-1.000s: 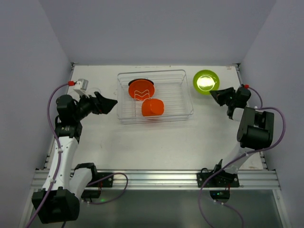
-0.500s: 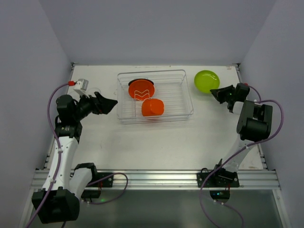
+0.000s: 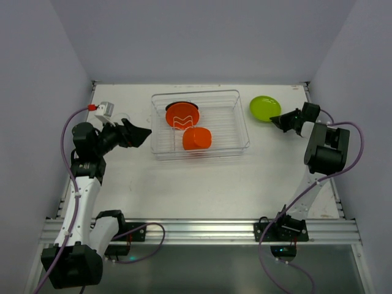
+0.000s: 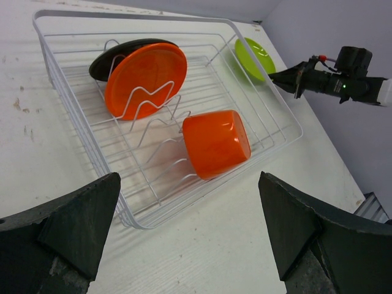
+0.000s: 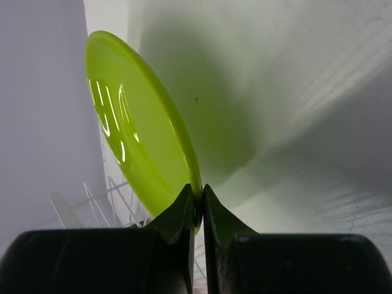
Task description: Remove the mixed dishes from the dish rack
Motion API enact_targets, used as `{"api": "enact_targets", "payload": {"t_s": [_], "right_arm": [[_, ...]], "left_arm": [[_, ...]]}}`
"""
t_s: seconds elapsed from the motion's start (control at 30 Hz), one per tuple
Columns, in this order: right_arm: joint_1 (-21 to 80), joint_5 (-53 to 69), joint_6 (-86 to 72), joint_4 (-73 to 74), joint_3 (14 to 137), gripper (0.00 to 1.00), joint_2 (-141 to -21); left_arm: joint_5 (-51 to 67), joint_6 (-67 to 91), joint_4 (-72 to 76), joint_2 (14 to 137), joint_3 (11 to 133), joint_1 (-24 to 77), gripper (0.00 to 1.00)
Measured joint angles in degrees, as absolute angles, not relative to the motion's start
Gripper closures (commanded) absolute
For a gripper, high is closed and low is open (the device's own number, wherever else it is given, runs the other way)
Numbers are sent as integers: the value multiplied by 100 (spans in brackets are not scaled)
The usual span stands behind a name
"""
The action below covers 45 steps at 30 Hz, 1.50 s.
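- Top external view: on the desk (image 3: 202, 184), the dish rack (image 3: 228, 128) sits mid-width toward the far edge, holding a black plate (image 3: 177, 105), an orange plate (image 3: 182, 116) and an orange cup (image 3: 196, 139).
- We judge the step in hand as setting down the lime green plate (image 3: 264, 108), tilted near the far right corner, with its rim pinched by the right gripper (image 3: 275, 118).
- Next we should lower it flat, then let go.
- Our left gripper (image 3: 144, 133) waits spread wide and empty.
- A second ago the plate faced up, glaring.
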<state>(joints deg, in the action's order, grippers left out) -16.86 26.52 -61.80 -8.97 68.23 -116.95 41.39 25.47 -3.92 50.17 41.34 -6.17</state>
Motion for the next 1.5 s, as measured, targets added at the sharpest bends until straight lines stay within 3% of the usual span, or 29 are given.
{"api": "enact_targets", "payload": {"t_s": [0.43, 0.63, 0.83, 0.9, 1.03, 1.5], "right_arm": [[-1527, 2515, -5728, 414, 7935, 100, -12116], [-1522, 2515, -5647, 744, 8128, 95, -12302], [-1522, 2521, -5605, 965, 8294, 79, -12361], [-1520, 2521, -5583, 989, 8344, 67, -12361], [-1505, 2506, -5542, 1002, 8377, 54, -12361], [-1422, 2377, -5391, 1426, 8442, 45, -12348]], "left_arm": [[4141, 2547, -392, 5011, 4134, -617, 0], [4163, 2550, -392, 5011, 4134, -617, 0], [4185, 2552, -390, 5011, 4134, -617, 0], [4187, 2552, -390, 5011, 4134, -617, 0], [4204, 2554, -390, 5011, 4134, -617, 0], [4226, 2596, -390, 5011, 4134, -617, 0]]}}
